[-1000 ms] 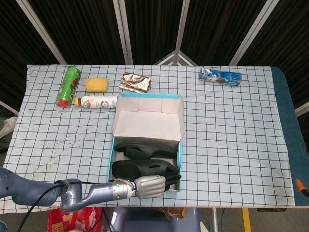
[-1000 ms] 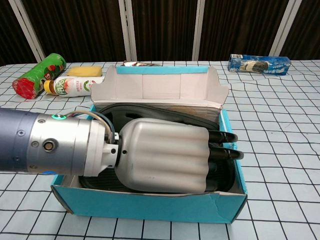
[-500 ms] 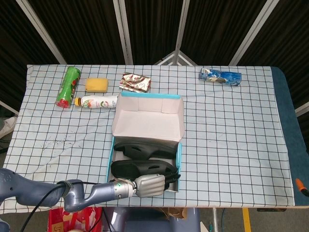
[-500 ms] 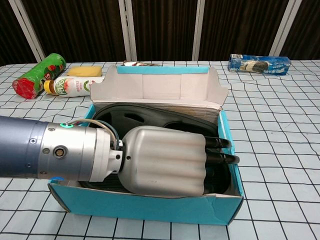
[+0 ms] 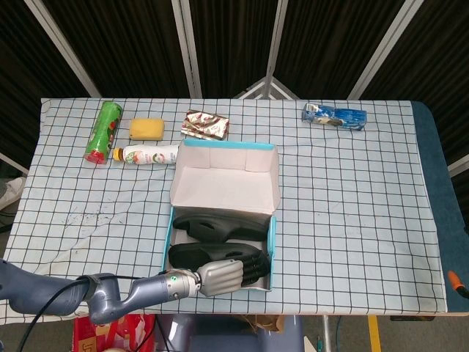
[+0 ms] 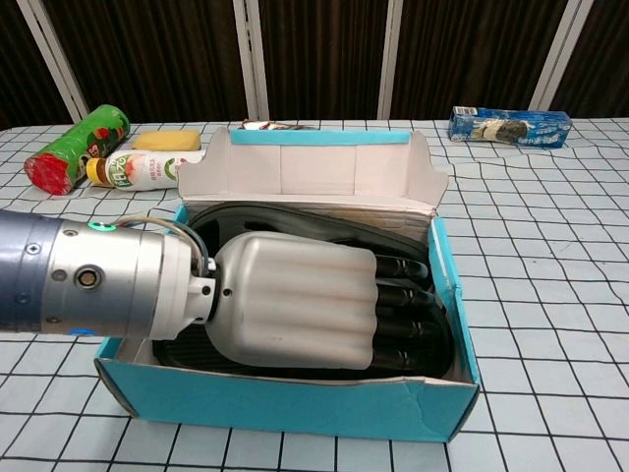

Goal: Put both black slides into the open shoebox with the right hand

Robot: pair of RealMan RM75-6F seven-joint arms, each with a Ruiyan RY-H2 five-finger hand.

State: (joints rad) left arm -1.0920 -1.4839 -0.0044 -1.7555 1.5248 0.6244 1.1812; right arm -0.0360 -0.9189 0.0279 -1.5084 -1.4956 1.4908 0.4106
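Slides point(image 5: 218, 224) in shoebox point(image 6: 295, 408); bottle point(image 5: 149, 154) label unreadable

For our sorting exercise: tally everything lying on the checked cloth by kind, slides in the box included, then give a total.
Black slides: 2
Shoebox: 1
Green can: 1
Bottle: 1
Yellow sponge: 1
Snack packets: 2
Total: 8

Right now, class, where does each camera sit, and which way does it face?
Head view: high over the near edge, looking down on the whole table; arm and robot hand enter bottom left.
Chest view: low at the near edge, looking across into the shoebox; robot hand fills the foreground.
Both show the shoebox, black slides and robot hand.
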